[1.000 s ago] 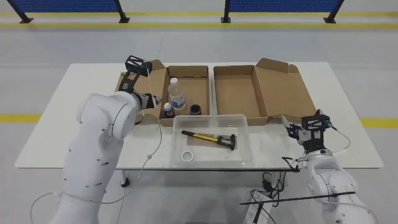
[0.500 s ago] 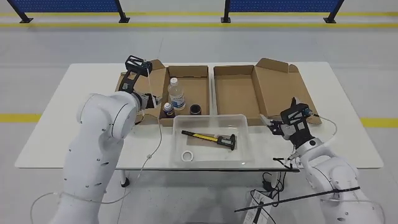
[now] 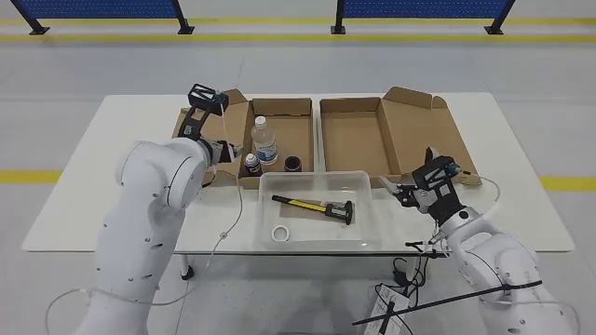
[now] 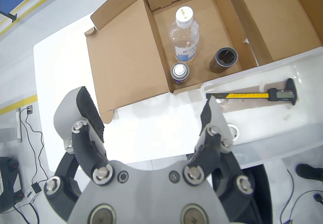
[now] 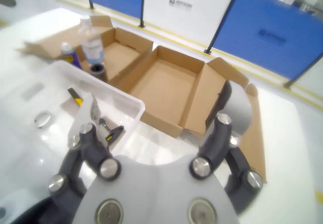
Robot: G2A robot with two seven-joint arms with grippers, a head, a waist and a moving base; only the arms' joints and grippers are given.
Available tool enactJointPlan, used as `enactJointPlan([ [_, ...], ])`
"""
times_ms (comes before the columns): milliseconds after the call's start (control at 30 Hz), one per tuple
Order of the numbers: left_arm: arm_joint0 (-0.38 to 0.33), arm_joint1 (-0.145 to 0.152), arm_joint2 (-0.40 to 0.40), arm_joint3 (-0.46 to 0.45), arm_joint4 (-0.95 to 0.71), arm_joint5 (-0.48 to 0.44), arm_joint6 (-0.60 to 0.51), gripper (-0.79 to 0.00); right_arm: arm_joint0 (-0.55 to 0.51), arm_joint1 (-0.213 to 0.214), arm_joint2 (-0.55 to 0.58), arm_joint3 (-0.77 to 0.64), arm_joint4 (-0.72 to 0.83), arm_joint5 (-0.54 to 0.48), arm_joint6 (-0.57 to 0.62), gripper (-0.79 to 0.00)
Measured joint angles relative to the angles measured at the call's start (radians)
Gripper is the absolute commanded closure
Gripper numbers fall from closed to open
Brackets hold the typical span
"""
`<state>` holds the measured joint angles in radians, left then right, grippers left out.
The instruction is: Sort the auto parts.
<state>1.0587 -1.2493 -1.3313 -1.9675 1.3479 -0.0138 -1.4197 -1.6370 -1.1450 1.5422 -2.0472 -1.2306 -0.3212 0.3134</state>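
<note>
My right gripper [image 3: 400, 191] hangs with its fingers apart just off the right end of the clear tray [image 3: 365, 179], at the low centre of the top view. The caliper [image 3: 315, 208] lies on the tray floor to the left of that gripper. Its long axis runs roughly left to right with a slight tilt, the dark display head nearer my gripper and the yellow beam pointing away. A metal ring [image 3: 280, 234] sits apart from it at the tray's lower left. My left gripper [image 4: 146, 101], also spread and holding nothing, is up by the left cardboard box [image 3: 284, 107], farther off. I judge the right arm better placed, closing across the beam.
</note>
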Motion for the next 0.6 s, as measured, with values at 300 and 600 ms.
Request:
enactJointPlan([
  [300, 0.077, 0.017, -0.093, -0.092, -0.058, -0.119, 0.037, -0.785, 0.061, 0.003, -0.125, -0.058, 0.090, -0.166, 0.182, -0.785],
  [600, 0.127, 0.034, -0.182, -0.125, -0.065, -0.182, 0.034, -0.785, 0.195, -0.009, -0.346, -0.035, 0.305, -0.115, 0.580, -0.785],
])
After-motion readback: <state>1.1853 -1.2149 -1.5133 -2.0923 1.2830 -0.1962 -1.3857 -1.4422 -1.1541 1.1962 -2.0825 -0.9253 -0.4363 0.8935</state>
